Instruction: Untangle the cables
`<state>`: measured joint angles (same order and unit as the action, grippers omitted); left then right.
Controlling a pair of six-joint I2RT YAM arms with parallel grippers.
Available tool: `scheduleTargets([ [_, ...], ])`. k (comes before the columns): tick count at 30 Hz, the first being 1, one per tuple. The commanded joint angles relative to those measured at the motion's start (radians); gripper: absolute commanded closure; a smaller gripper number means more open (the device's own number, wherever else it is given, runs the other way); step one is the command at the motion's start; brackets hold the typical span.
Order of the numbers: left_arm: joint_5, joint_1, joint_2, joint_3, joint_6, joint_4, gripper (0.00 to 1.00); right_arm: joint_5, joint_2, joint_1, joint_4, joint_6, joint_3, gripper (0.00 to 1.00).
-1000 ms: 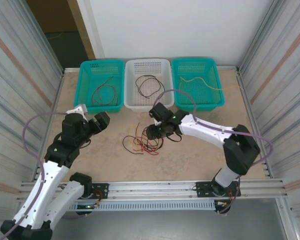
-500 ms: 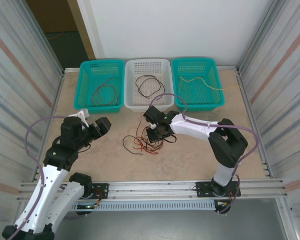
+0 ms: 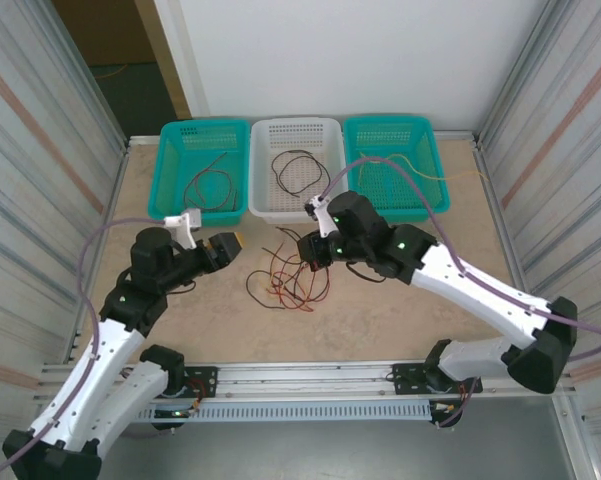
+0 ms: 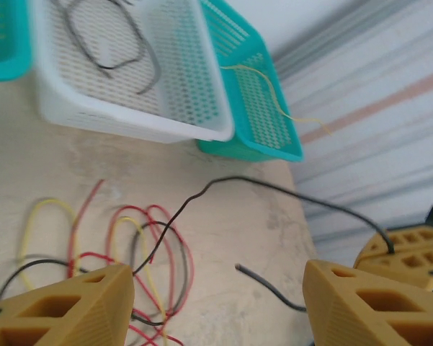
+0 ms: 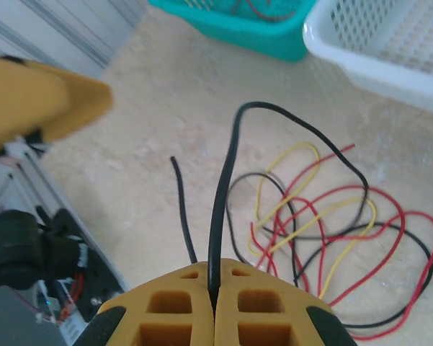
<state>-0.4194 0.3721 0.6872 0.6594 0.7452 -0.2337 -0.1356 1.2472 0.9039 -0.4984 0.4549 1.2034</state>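
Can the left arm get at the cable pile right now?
Probably yes: the left gripper, fingers apart, faces the cable pile across bare table; the right gripper grips a black cable beyond it.

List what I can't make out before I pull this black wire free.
- Top view: which strand crosses over which in the loose tangle of red, yellow and black wires; too small.
- Top view: where the right claw pinches the thin black wire; the claw's own body covers it.
- Left wrist view: the tangle's near part; a yellow finger of the left claw and the bottom edge cut it off.
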Motion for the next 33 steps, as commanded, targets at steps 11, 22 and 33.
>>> scheduleTargets([
  [11,-0.013,0.2,0.087,0.01,-0.008,0.258,0.29,-0.073,-0.1,0.004,-0.006,-0.061,0.068,0.97],
  [22,-0.113,0.2,0.145,0.069,-0.123,0.26,0.34,-0.118,-0.078,-0.04,-0.009,-0.095,0.068,0.98],
  [33,0.061,0.345,0.18,0.299,-0.623,-0.059,0.42,-0.262,-0.088,-0.136,0.009,-0.1,0.07,0.98],
])
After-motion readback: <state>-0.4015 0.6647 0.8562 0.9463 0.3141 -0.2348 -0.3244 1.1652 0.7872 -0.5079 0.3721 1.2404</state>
